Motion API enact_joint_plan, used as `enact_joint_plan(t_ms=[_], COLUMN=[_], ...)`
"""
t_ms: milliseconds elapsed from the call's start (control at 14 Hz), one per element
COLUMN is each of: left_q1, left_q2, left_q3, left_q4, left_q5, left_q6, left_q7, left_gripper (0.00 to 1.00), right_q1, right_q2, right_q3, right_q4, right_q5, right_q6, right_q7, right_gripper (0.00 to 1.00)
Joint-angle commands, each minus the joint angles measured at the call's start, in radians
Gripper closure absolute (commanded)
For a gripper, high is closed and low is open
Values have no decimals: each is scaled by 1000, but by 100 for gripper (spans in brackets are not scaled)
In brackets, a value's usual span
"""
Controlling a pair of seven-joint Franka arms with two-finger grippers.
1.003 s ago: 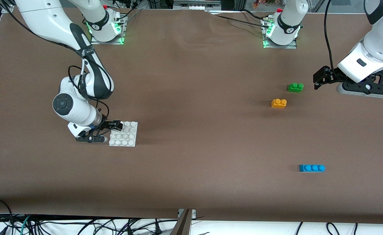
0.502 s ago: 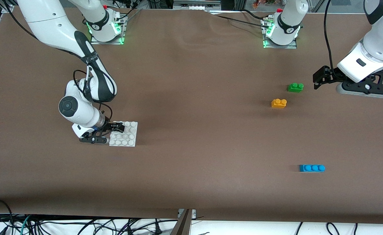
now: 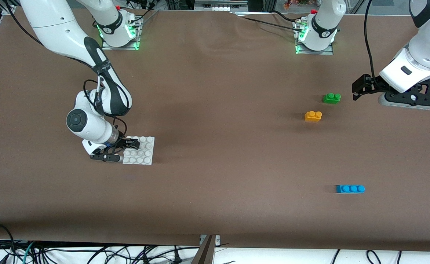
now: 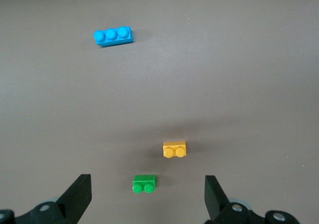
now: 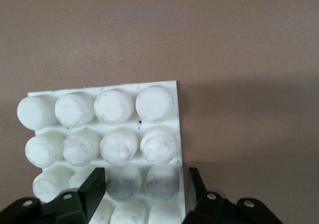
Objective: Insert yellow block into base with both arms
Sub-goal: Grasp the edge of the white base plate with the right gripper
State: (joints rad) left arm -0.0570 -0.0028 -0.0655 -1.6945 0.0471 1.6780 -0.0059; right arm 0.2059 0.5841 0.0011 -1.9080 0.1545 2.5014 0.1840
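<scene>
So the right gripper (image 3: 131, 143) is down at the base (image 3: 141, 151), on the edge toward the right arm's end of the counter (image 3: 215, 176). In the right wrist view its fingers (image 5: 84, 196) have come in on the plate's stud row, with two studs sitting between the tips. Looks to me like it's still closing on the base (image 5: 104, 134), one finger among the studs and the other at the plate's flat outer edge.

The left gripper (image 3: 358, 90) hangs in the air toward the left arm's end of the counter, fingers (image 4: 77, 196) spread wide with nothing in them. From its wrist camera the green brick (image 4: 144, 184) lies just ahead of the gap between the fingertips, the yellow block (image 4: 174, 149) a little past that and off toward one finger, and the blue brick (image 4: 113, 36) way out ahead. In the front view the yellow block (image 3: 313, 116) is untouched on the counter, near the green brick (image 3: 331, 98), well apart from the base.

What worries me:
- The green brick is lined up with the open fingers better than the yellow one. Drop straight down and it grabs or bumps the wrong brick.
- The two bricks sit close, so a wide finger could nudge the green one (image 3: 331, 98) into the yellow.
- The hold on the base will be at one edge only. Pressing a block onto studs away from the fingers could tip or twist the plate.
</scene>
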Motion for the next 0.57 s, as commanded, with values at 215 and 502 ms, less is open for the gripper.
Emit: enact_joint_plan(t_ms=[215, 502], left_q1=[2, 6], left_q2=[-2, -2], left_q3=[0, 0], left_q4=[13, 13], left_q5=[20, 20], left_q6=[-15, -15], left_q7=[10, 12], left_gripper=[0, 0], right_q1=[-7, 36], right_q2=[34, 43], right_q3=[59, 72], right_q4=[1, 1], right_q5=[14, 13], right_q6=[71, 119], right_q7=[21, 80], right_gripper=[28, 28])
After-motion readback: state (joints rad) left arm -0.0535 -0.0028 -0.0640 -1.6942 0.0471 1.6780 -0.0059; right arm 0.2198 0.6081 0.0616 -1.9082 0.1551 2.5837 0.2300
